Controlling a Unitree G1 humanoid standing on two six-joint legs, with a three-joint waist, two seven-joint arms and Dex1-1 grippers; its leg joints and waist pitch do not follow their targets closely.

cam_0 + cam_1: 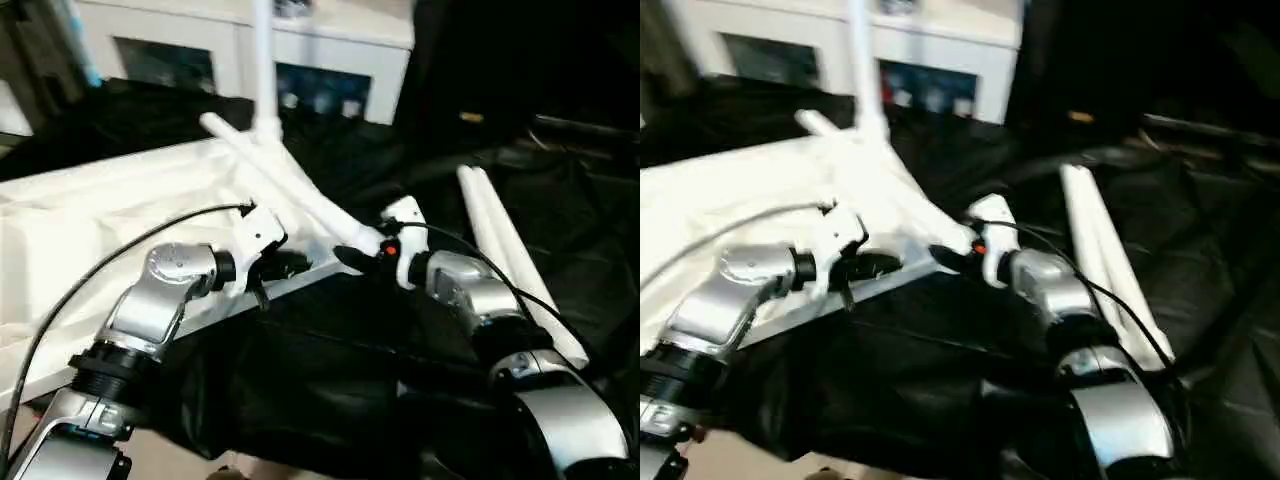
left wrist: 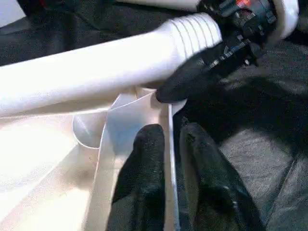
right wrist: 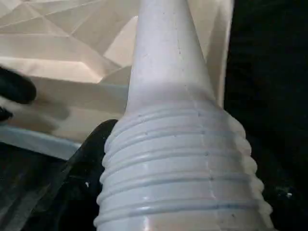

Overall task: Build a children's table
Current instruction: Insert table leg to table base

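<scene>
The white table top (image 1: 90,230) lies upside down on the left, ribs up. One leg (image 1: 263,70) stands upright in its far corner. A second leg (image 1: 290,190) lies slanted across the top, its ridged end (image 2: 197,29) just above the near corner socket (image 2: 86,132). My right gripper (image 1: 362,255) is shut on that ridged end, with one black finger (image 3: 91,159) beside the ridges. My left gripper (image 2: 171,132) straddles the top's thin rim (image 2: 169,168) by that corner, its fingers (image 2: 144,163) close against each side.
Two more white legs (image 1: 505,250) lie side by side on the black cloth (image 1: 330,370) to the right. A white cabinet with glass doors (image 1: 330,50) stands behind the table top. Black cloth covers the floor around and in front.
</scene>
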